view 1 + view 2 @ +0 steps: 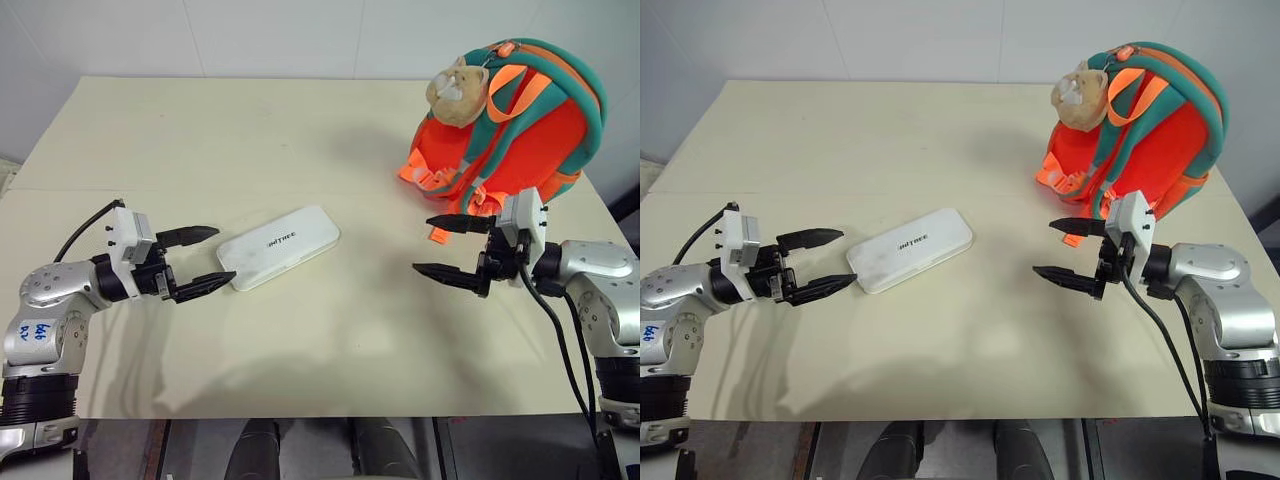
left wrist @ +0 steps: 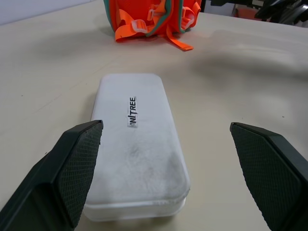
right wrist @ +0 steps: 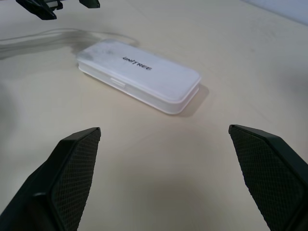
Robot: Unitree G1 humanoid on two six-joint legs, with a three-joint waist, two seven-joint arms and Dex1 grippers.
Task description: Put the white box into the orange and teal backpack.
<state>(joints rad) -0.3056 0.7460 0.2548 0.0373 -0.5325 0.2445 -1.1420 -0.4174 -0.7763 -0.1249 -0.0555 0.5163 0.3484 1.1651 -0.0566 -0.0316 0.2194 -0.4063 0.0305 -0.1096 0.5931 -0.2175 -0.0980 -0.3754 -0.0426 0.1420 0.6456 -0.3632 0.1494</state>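
A: The white box (image 1: 279, 247) lies flat near the middle of the table (image 1: 200, 130), a little toward its left side, lettered face up. The orange and teal backpack (image 1: 510, 120) stands at the far right corner, the plush cat toy (image 1: 458, 92) at its top. Box and backpack are well apart.

B: And the grippers?

A: Both are released and hold nothing. The left gripper (image 1: 192, 262) sits just beside the box's near-left end, fingers spread, one roughly on each side of that short end. The right gripper (image 1: 452, 247) hovers over bare table in front of the backpack, also spread wide.

B: So the step in hand is the pickup. How should the robot do it well?

A: Probably by sliding the left gripper further along, so the pads close across the box's narrow width rather than on its rounded corner. The case looks smooth and thin, so a grip near the very tip could slip or pivot.

B: The bag?

A: No opening shows from here; the right gripper may need to hold it.
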